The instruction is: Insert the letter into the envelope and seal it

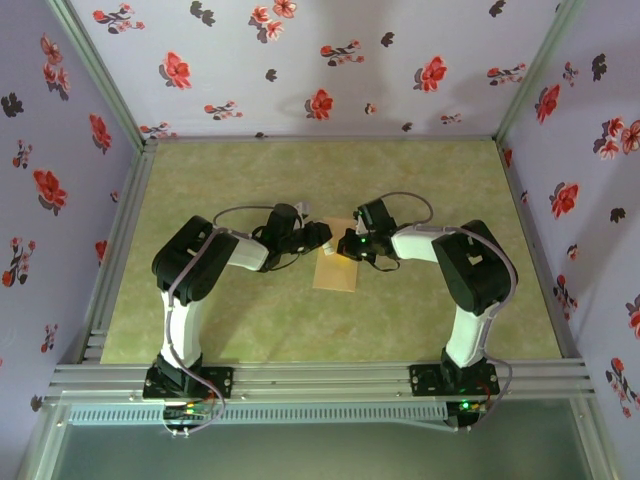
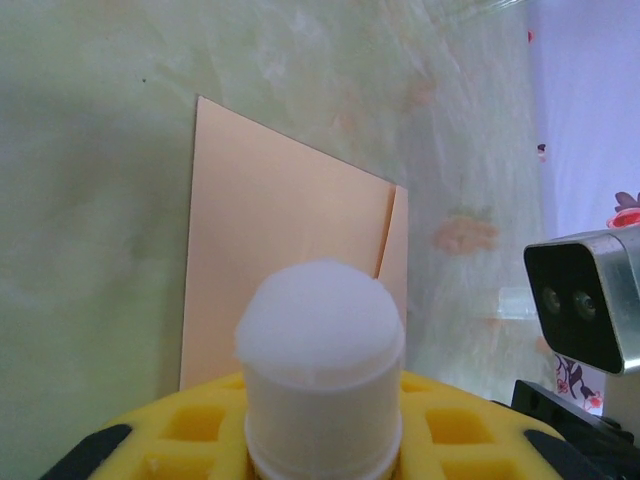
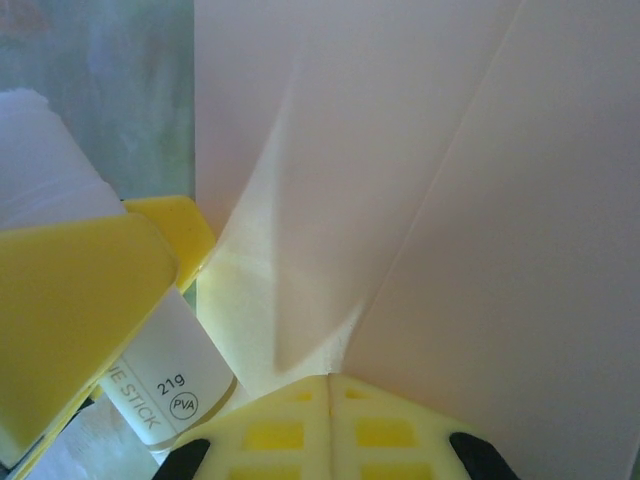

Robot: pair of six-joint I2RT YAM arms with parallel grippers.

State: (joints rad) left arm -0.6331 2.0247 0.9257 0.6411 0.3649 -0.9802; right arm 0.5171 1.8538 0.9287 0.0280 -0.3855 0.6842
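Observation:
The tan envelope [image 1: 335, 275] lies on the green mat at the middle of the table, and both grippers meet over its far end. My left gripper [image 1: 318, 238] is shut on a white glue stick [image 2: 320, 340], whose rounded tip points away from the envelope [image 2: 290, 240]. My right gripper [image 3: 330, 380] is shut, pinching a lifted, creased part of the envelope [image 3: 500, 200] that looks like its flap [image 3: 300, 190]. The labelled glue stick [image 3: 165, 365] and one yellow left finger [image 3: 80, 300] are just left of my right jaws. The letter is out of view.
Floral walls [image 1: 330, 60] close off the back and both sides. A metal rail [image 1: 320, 380] runs along the near edge. Green mat [image 1: 240, 320] lies bare on all sides of the envelope. The right wrist camera [image 2: 585, 300] is close on the left gripper's right.

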